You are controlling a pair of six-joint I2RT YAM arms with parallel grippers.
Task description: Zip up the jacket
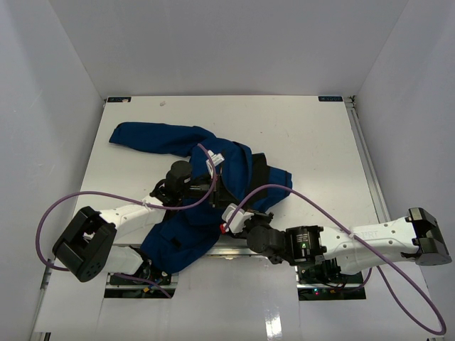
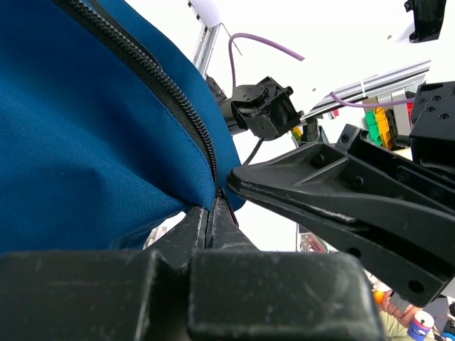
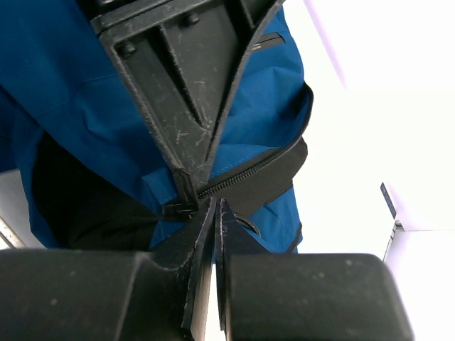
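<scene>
Starting zip-up: pinching royal-blue soft fabric jacket (image 1: 181, 238) at bottom end of black zipper (image 2: 178, 103), with left claw (image 2: 212, 213) and right claw (image 3: 215, 213) clamped tight. Next, probably needing steady pull along zipper.

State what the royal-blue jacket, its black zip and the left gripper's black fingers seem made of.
Royal-blue jacket: woven cloth, matt; fine weave shows, folds softly.
Black zip: probably plastic teeth on fabric tape; dull, no metallic glint.
Left gripper's black fingers: likely hard plastic; matt, pale scratches.
</scene>
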